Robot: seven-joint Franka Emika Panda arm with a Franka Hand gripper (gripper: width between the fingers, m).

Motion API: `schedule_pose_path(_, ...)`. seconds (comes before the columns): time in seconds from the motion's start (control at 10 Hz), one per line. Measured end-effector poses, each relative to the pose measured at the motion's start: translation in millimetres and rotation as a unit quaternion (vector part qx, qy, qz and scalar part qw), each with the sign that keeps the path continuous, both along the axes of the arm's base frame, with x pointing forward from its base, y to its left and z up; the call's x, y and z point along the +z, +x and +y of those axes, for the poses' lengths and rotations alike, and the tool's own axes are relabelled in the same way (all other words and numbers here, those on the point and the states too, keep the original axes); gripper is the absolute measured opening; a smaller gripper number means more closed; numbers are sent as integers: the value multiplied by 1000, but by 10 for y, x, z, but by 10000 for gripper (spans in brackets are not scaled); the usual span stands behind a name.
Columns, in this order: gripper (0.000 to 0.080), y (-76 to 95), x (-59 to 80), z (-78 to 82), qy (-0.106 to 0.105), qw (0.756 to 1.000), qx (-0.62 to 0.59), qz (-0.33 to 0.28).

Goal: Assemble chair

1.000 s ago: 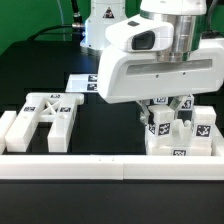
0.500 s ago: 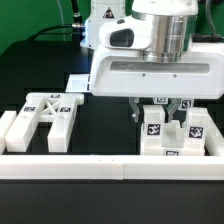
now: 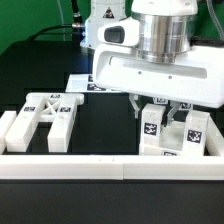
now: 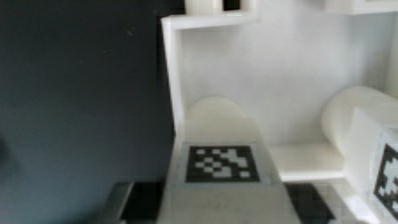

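Note:
The chair stands in parts. An X-braced frame (image 3: pixel 46 113) lies flat at the exterior view's left. At the right, a white base block (image 3: pixel 172 148) carries two upright tagged legs (image 3: pixel 152 124) (image 3: pixel 197 129). My gripper (image 3: pixel 158 106) hangs straight down over the nearer leg, and the leg shows below the big white hand. In the wrist view the tagged leg (image 4: pixel 222 150) runs between my dark fingers (image 4: pixel 150 203), which press its two sides, so the gripper (image 4: pixel 226 206) is shut on it. A flat white panel (image 4: pixel 267 60) lies beyond, with the second leg (image 4: pixel 361 120) beside it.
A long low white border rail (image 3: pixel 70 166) runs along the front of the black table. The marker board (image 3: pixel 80 82) lies at the back, behind the hand. The robot's base (image 3: pixel 105 15) stands at the far middle.
The hand has turned and shifted slightly toward the exterior view's left. The jaws stay closed around the same leg.

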State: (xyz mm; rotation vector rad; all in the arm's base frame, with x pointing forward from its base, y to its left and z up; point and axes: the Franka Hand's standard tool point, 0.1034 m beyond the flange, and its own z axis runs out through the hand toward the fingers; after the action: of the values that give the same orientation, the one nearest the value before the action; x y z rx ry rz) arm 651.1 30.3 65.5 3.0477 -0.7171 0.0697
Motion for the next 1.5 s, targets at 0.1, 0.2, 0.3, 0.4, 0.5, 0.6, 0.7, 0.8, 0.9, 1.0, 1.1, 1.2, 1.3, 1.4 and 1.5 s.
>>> schedule_pose_path(0.1, 291, -10, 1, -7, 0, 1000, -29, 2)
schedule_pose_path(0.2, 291, -16, 3, -16, -1, 1000, -28, 4)
schedule_pose_path(0.3, 291, -17, -2, -14, -1, 1000, -27, 4)
schedule_pose_path(0.4, 395, -17, -3, -14, -1, 1000, -27, 4)
schedule_pose_path(0.5, 533, -15, 0, -6, -1, 1000, -26, 4)
schedule_pose_path(0.6, 616, -10, 9, 18, -1, 1000, -24, 3)
schedule_pose_path(0.7, 616, -4, 32, 48, -1, 1000, -21, 1)
schedule_pose_path(0.8, 643, -3, 65, 99, -1, 1000, -16, -2)
schedule_pose_path(0.9, 648, -39, 97, 155, 0, 1000, -11, -6)
schedule_pose_path(1.0, 648, -91, 110, 196, 0, 1000, -7, -11)
schedule_pose_path(1.1, 649, -166, 121, 164, 1, 1000, 2, -13)
schedule_pose_path(1.2, 649, -172, 112, 160, 1, 1000, 0, -12)
schedule_pose_path(1.3, 649, -175, 103, 163, 1, 1000, 1, -11)
schedule_pose_path(1.4, 649, -177, 99, 163, 1, 1000, 1, -11)
schedule_pose_path(1.5, 649, -178, 96, 163, 1, 1000, 1, -11)
